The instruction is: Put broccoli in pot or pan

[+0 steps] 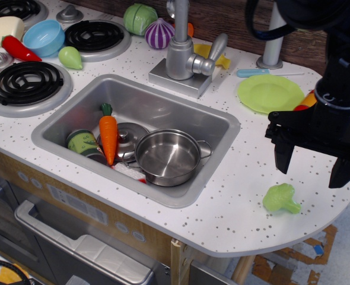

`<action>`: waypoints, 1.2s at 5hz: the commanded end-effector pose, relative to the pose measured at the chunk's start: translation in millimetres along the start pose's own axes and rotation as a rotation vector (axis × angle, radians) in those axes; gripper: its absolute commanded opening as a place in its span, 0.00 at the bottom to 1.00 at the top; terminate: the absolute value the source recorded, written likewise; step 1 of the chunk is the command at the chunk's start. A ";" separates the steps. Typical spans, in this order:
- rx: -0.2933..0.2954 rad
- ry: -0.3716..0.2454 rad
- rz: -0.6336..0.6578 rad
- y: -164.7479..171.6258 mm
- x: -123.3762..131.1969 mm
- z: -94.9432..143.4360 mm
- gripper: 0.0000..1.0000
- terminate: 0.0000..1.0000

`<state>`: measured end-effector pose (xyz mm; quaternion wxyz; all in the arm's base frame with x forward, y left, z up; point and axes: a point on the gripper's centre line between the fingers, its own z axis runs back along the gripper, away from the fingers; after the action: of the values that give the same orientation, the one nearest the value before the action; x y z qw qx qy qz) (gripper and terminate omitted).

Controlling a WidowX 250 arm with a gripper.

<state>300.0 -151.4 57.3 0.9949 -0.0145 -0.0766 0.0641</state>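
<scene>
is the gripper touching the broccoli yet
Apart. The only camera view shows the open gripper above the broccoli, with bare countertop visible between its fingertips and the floret.

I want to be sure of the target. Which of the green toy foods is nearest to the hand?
The broccoli, bumpy and light green, on the counter just below the open hand. The smooth green pear and round cabbage lie far off by the stove burners.

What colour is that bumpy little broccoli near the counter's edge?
Light green, floret head and stem alike; the broccoli shows plainly in the only view, observation.image.
</scene>
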 end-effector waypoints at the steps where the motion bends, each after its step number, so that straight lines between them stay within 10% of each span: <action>1: 0.013 -0.060 0.043 8.1 -0.7 -4.9 1.00 0.00; 4: -0.077 -0.107 0.073 24.3 -2.2 -36.1 1.00 0.00; 5: -0.073 -0.111 0.108 21.8 -2.8 -38.0 0.00 0.00; 6: -0.071 -0.118 0.120 20.4 -3.7 -38.9 0.00 0.00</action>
<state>297.5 -130.5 12.2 0.9836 -0.0472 -0.1279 0.1177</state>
